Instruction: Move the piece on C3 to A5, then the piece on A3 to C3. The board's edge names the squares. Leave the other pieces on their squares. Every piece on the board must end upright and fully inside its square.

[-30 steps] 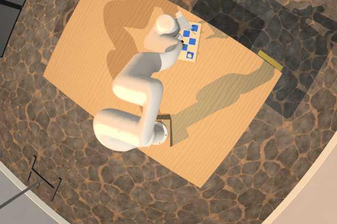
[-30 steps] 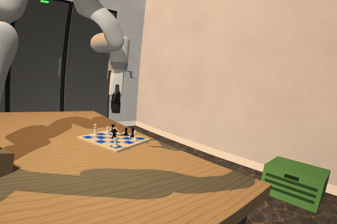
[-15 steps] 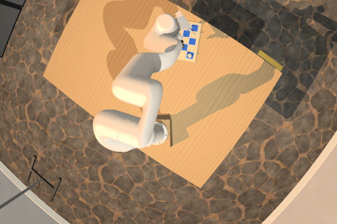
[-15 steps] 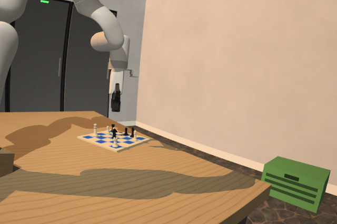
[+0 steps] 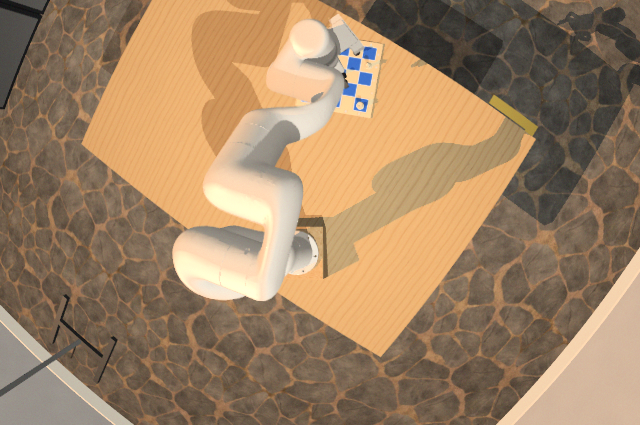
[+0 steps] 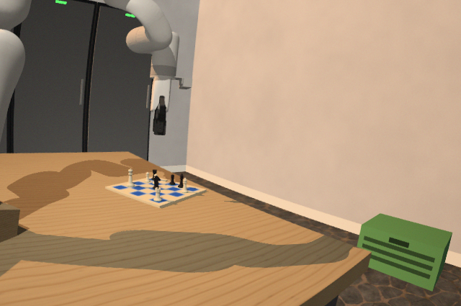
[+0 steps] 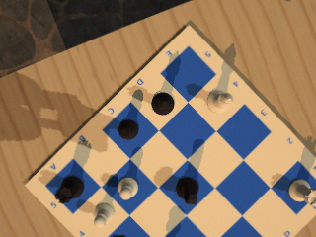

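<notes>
Black piece on A5: stands on the blue corner square by the board's A and 5 marks, and looks to be inside its lines.
Black piece on C3: a second dark piece occupies the blue centre square and appears upright.
Hand: hangs well above the board, fingers spread wide and gripping nothing.
Board: lies on the wooden worktop; other black pieces sit on C5 and D5, white ones on A4, B4 and E4.
A3: falls outside the wrist view, and the arm covers that side of the board from the top view, so whether it is vacated cannot be told.
Step in hand: with both target squares filled, both transfers look done, and this reads as the retreat after the final placement.
Next move: likely a straight rise clear of the pieces, then a check that A3 is bare and nothing leans over a line.
</notes>
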Controlling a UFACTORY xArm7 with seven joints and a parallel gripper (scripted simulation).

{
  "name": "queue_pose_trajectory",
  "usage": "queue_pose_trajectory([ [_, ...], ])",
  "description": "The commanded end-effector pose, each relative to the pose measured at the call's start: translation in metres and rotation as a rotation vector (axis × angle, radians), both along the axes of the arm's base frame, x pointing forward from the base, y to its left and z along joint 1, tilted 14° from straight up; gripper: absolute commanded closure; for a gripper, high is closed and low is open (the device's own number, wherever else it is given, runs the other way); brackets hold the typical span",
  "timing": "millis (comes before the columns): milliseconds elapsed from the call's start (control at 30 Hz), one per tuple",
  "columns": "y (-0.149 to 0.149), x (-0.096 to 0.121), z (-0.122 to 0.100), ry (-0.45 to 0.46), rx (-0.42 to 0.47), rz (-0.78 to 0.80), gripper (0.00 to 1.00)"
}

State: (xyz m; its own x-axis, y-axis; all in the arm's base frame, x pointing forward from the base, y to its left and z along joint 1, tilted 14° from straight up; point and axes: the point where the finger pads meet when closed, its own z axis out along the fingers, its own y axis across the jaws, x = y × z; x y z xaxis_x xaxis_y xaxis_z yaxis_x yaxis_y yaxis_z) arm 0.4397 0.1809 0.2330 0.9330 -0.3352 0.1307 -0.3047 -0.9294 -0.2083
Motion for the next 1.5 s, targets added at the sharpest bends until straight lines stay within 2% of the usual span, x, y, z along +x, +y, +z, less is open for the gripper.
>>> queue_pose_trajectory([
  [0,-0.0013,-0.0012,0.0106,-0.002,0.001,0.0,0.0],
  [233,-0.0026,-0.0029,0.0187,-0.002,0.001,0.0,0.0],
  [1467,-0.0026,-0.0029,0.0189,-0.002,0.001,0.0,0.0],
])
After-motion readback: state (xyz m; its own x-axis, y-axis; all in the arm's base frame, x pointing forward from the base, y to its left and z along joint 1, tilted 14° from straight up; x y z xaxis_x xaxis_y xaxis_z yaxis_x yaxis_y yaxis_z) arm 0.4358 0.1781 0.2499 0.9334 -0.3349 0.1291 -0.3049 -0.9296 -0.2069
